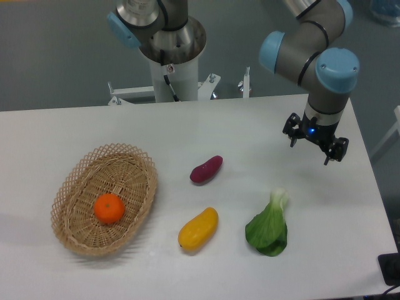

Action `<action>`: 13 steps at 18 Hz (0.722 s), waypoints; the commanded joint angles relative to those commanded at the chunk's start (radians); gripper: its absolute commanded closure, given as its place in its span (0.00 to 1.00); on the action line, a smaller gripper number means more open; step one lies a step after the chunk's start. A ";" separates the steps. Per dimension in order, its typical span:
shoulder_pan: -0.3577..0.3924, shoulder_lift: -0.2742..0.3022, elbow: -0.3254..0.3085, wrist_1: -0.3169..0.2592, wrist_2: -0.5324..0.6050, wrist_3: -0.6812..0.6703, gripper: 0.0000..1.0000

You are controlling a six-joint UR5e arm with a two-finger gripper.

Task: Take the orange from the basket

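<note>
The orange [109, 208] sits alone in the middle of the basket [75, 240], which rests near the left edge of the tabletop [75, 137], toward the front. The claw [315, 142] hangs over the right side of the tabletop, well apart from the basket, its fingers spread and grasping nothing.

Between claw and basket lie three other things: a purple sweet potato [206, 169] near the middle, a yellow mango-like fruit [198, 229] toward the front edge, and a green leafy vegetable [269, 229] toward the front right.

The pick has not begun, so the risks lie in the approach. A low sweep across the tabletop could knock the sweet potato or the yellow fruit. The yellow fruit is close in colour to the target and nearer, so a mistaken grab is possible. Over the basket, a descent off centre could catch the lattice rim and drag the light wicker. The round, smooth orange could roll or squirt out if the fingers close off its widest part.
</note>
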 joint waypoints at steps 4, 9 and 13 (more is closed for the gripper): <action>-0.003 0.002 0.000 0.000 -0.002 -0.006 0.00; -0.003 0.014 0.000 -0.015 -0.011 -0.011 0.00; -0.031 0.018 -0.018 -0.015 -0.037 -0.116 0.00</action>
